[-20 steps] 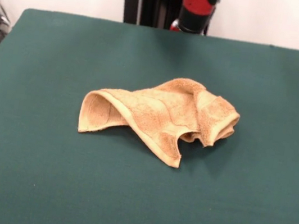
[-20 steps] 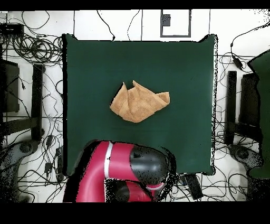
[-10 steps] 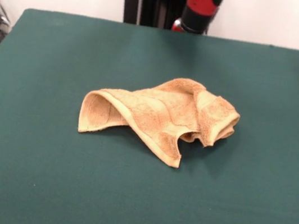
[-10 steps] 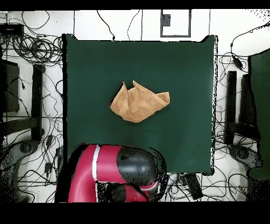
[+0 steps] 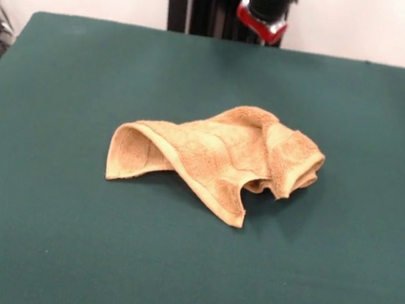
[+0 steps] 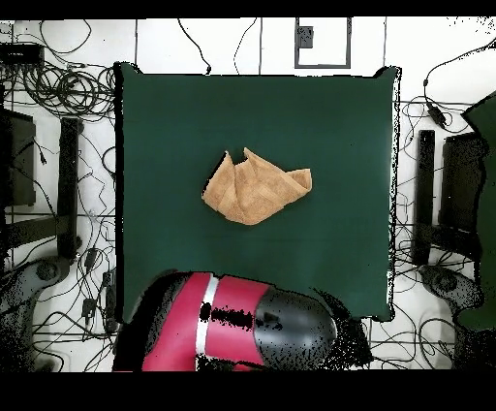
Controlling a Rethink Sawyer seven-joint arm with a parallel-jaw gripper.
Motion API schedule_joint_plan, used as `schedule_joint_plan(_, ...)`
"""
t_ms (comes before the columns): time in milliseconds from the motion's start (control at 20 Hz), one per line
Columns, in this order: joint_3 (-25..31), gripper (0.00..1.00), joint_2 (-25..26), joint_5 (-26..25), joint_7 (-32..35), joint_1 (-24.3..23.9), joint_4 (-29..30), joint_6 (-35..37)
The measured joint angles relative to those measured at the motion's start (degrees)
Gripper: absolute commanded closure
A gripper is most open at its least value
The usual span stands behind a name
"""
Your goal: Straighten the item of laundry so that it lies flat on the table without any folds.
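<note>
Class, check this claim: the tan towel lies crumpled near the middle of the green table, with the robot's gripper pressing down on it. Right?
Not quite. The towel is crumpled mid-table, but nothing touches it; the front view shows the arm back at the far edge.

front view faces robot; overhead straight down; both share table (image 5: pixel 33 249)

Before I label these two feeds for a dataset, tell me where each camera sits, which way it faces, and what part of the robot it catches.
Front view: sits across the table, facing the pedestal; sees the crumpled towel mid-table; only the arm's red and black end shows at the top edge.
Overhead view: above the table, looking straight down, robot's base at the picture's bottom; the bulky red and black arm covers the table's lower edge.
Shared: the same towel and green table, turned half round between them.
</note>
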Motion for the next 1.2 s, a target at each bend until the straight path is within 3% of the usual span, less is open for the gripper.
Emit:
schedule_joint_plan(250,0.3,1.00,-6.4,-0.5,0.0,-2.1,1.6,6.9)
schedule_joint_plan(1200,0.8,1.00,-20.5,-0.6,0.0,-2.7,3.3,22.3)
